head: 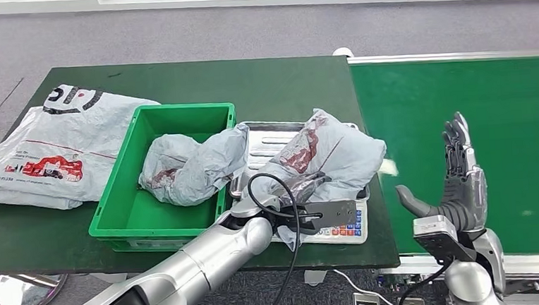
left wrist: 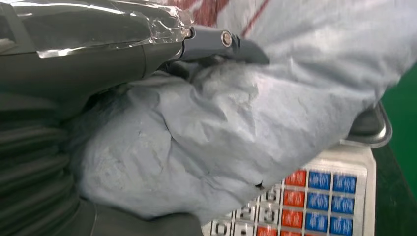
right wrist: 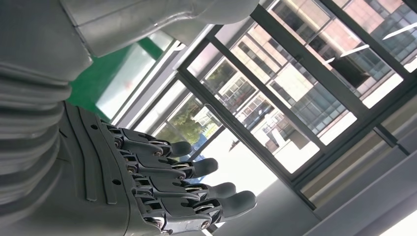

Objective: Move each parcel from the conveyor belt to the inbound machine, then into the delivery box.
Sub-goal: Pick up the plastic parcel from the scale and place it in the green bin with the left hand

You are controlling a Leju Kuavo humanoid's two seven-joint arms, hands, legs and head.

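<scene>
A crumpled grey parcel (head: 333,148) with red print lies on the steel tray (head: 265,135) of the inbound machine, a weighing scale with a keypad (head: 345,229). My left hand (head: 301,189) grips the parcel's near side. In the left wrist view a finger (left wrist: 221,42) lies over the grey parcel (left wrist: 221,137), which bulges against the palm above the keypad (left wrist: 314,196). A second grey parcel (head: 182,165) sits in the green delivery box (head: 115,218). My right hand (head: 459,176) is raised over the green conveyor belt (head: 504,103), its fingers (right wrist: 196,182) straight, apart and holding nothing.
A large white bag (head: 51,148) with red and black print lies on the dark green table (head: 269,82) left of the box. The scale stands at the table's front right corner, beside the belt. Cables hang below the table edge.
</scene>
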